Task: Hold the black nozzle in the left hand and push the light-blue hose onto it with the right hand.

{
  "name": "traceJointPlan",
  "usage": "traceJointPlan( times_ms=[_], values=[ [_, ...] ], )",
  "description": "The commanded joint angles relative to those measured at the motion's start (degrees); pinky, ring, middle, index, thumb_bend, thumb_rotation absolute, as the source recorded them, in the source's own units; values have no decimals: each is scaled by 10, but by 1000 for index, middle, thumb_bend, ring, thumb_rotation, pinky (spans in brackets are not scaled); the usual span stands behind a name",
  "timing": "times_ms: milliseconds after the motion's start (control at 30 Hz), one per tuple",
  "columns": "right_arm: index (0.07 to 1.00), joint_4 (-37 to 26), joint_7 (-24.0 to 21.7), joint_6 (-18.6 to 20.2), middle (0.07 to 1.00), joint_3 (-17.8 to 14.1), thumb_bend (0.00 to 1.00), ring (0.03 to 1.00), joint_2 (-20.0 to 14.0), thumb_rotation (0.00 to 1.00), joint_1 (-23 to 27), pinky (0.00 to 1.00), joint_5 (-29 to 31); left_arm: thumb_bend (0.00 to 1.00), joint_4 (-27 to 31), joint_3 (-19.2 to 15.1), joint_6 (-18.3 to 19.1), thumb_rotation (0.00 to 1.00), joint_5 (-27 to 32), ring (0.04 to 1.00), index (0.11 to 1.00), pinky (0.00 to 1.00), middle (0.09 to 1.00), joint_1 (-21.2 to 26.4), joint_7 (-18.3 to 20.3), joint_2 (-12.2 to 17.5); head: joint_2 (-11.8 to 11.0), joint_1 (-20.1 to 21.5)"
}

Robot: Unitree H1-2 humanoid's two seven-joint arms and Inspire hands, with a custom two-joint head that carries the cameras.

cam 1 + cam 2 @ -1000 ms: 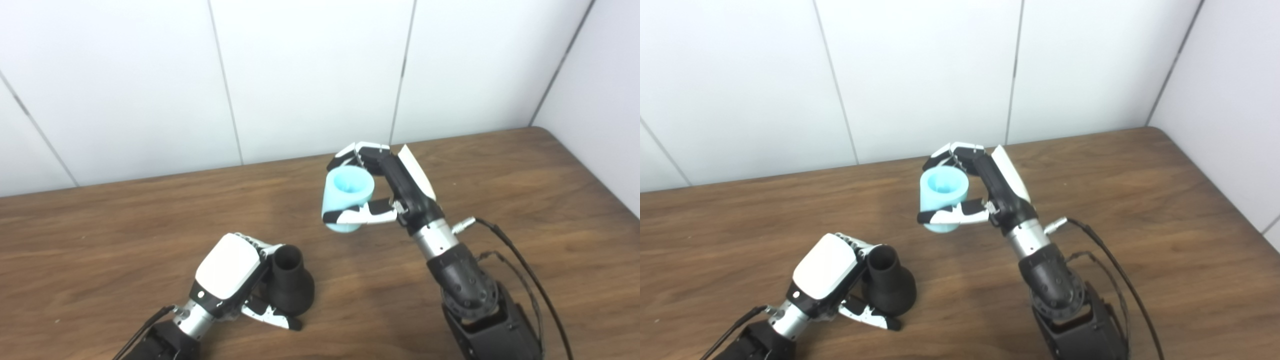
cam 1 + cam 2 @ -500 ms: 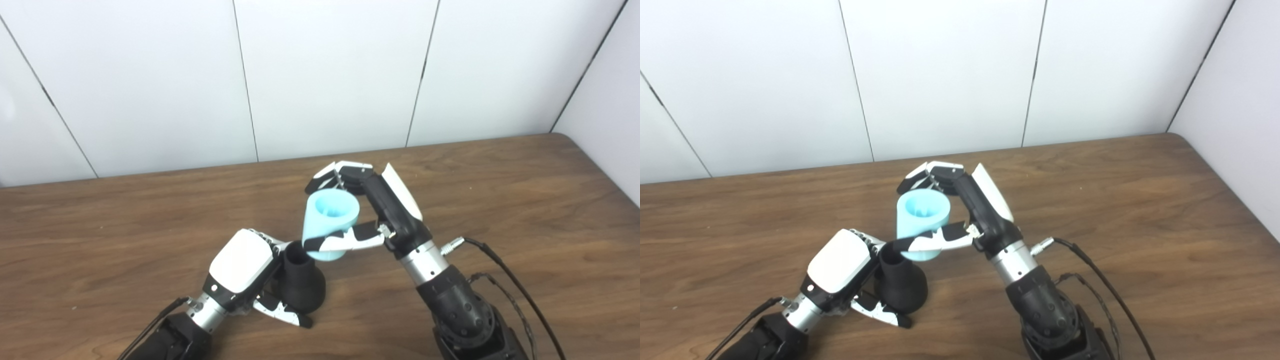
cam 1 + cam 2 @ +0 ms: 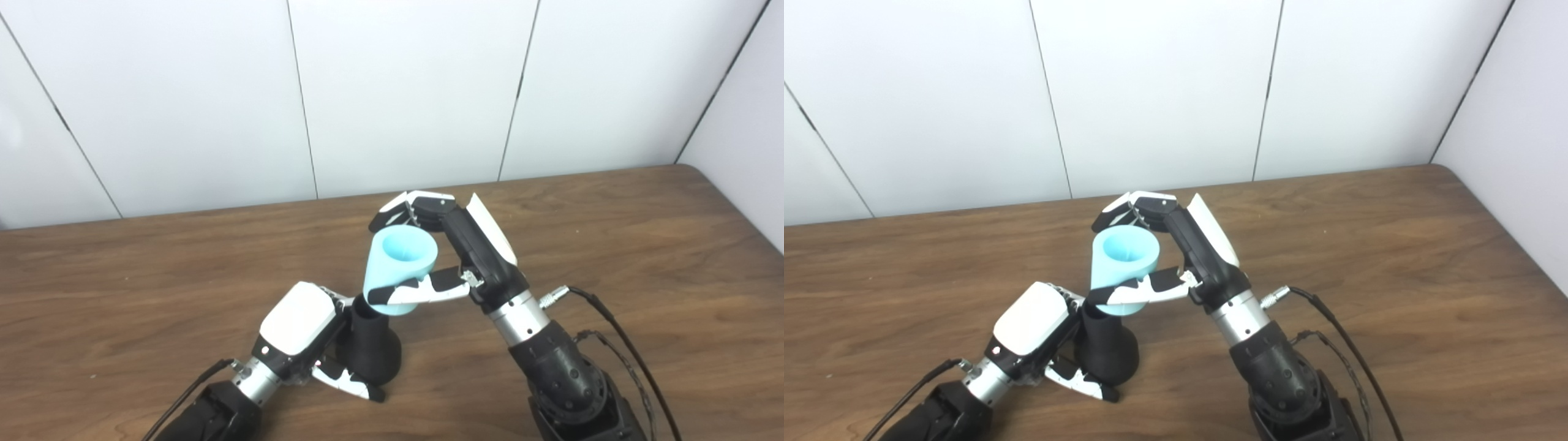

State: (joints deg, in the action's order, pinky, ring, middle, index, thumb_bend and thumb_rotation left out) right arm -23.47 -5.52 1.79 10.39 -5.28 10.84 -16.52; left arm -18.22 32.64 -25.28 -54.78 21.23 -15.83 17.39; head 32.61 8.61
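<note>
The black nozzle [image 3: 370, 349] stands on its flared base on the wooden table [image 3: 122, 288], narrow end up. My left hand [image 3: 303, 327] is shut on it, fingers behind and thumb in front at the base. The light-blue hose piece [image 3: 399, 264], a short flared tube, is held in my right hand [image 3: 456, 251], fingers over its far rim and thumb across its front. Its lower end sits right on the nozzle's top opening, tilted a little to the left. How far it overlaps the nozzle is hidden.
White wall panels [image 3: 404, 92] stand along the table's far edge, and a side wall [image 3: 747, 122] closes the right corner. A black cable [image 3: 618, 324] runs from my right wrist down the forearm.
The right hand carried the blue hose left and down from mid-table until its lower end met the nozzle's top. The left hand kept its hold. The camera view also shifted after the first frame.
</note>
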Motion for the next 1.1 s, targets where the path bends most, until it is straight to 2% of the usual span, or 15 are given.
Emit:
traceJointPlan(
  times_ms=[0, 167, 233, 367, 467, 567, 600, 833, 1067],
  values=[
    [533, -18, 0, -21, 451, 1, 517, 362, 5, 0, 13, 304, 3, 517, -70, 38, -4, 40, -5, 142, 480, 89, 214, -69, 3, -24, 0, 0],
    [533, -7, 5, -40, 450, 2, 518, 363, 10, 0, 16, 309, 3, 517, -77, 42, -5, 40, -7, 143, 481, 88, 218, -68, 0, -25, -2, -2],
    [533, 0, 12, -57, 450, 1, 519, 350, 11, 0, 18, 293, -1, 517, -77, 44, -5, 39, -6, 149, 481, 92, 229, -68, 2, -25, -1, -4],
    [530, 40, 25, -115, 452, -3, 520, 317, 8, 0, 26, 249, -8, 517, -74, 44, -4, 39, -5, 146, 481, 88, 227, -70, 2, -25, 1, -7],
    [528, 61, 30, -138, 454, -4, 521, 313, 9, 0, 27, 246, -15, 517, -68, 44, -4, 39, -4, 142, 481, 86, 222, -71, 6, -23, 2, -8],
    [528, 70, 31, -148, 454, -6, 521, 323, 11, 0, 26, 260, -15, 517, -63, 45, -4, 38, -4, 144, 481, 88, 221, -71, 9, -21, 4, -10],
    [527, 73, 32, -151, 454, -6, 521, 314, 12, 0, 25, 251, -17, 517, -62, 46, -4, 39, -7, 158, 481, 100, 244, -71, 8, -21, 4, -10],
    [527, 80, 32, -160, 455, -4, 521, 290, 13, 0, 22, 221, -24, 517, -44, 48, 5, 39, -12, 157, 481, 102, 232, -78, 15, -16, 11, -15],
    [529, 88, 30, -165, 452, -1, 520, 322, 17, 0, 11, 257, -7, 518, -14, 50, 21, 40, -18, 156, 482, 100, 236, -89, 32, -9, 19, -18]
  ],
)
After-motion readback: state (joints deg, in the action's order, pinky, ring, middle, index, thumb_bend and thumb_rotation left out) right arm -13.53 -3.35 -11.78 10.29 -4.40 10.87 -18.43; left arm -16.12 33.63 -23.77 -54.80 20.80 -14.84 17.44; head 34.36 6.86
